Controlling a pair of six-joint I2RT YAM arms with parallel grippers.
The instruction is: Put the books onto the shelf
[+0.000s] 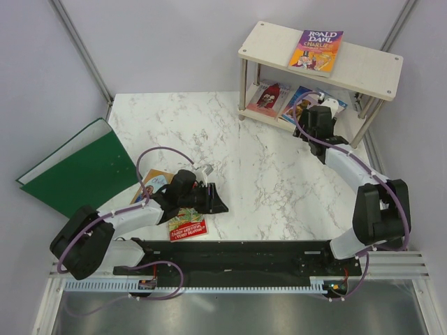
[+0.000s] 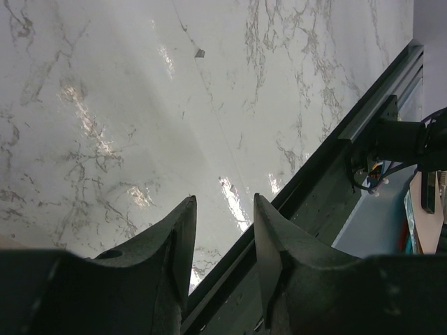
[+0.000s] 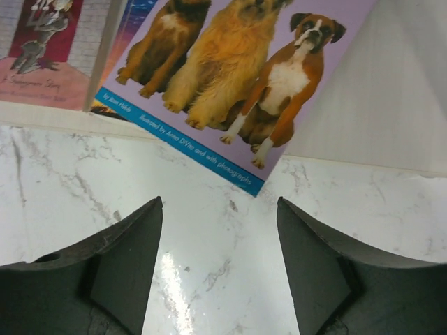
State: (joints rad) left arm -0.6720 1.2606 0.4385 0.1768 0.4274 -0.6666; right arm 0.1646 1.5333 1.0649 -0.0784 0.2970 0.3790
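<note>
Currently the shelf (image 1: 363, 66) stands at the counter's (image 1: 230, 139) far right corner. The Dahl book (image 1: 316, 49) lies on its top board, the red book (image 1: 268, 98) and dog book (image 3: 237, 77) on the lower one. Your right hand (image 3: 218, 209) hangs just before the lower board, jaws apart and empty. The dog book's corner juts past that board's front edge, so I judge it wants a nudge inward.

2 books wait by the near edge, left of middle: the tan book (image 1: 152, 183) and the Treehouse book (image 1: 187, 227). Your left hand (image 2: 223, 202) is beside them, jaws apart, gripping nothing, so one of them looks like the next pick.

Readable are "ROALD DAHL" and "CHARLIE" on the top cover, and "and with photographs" on the dog cover.
</note>
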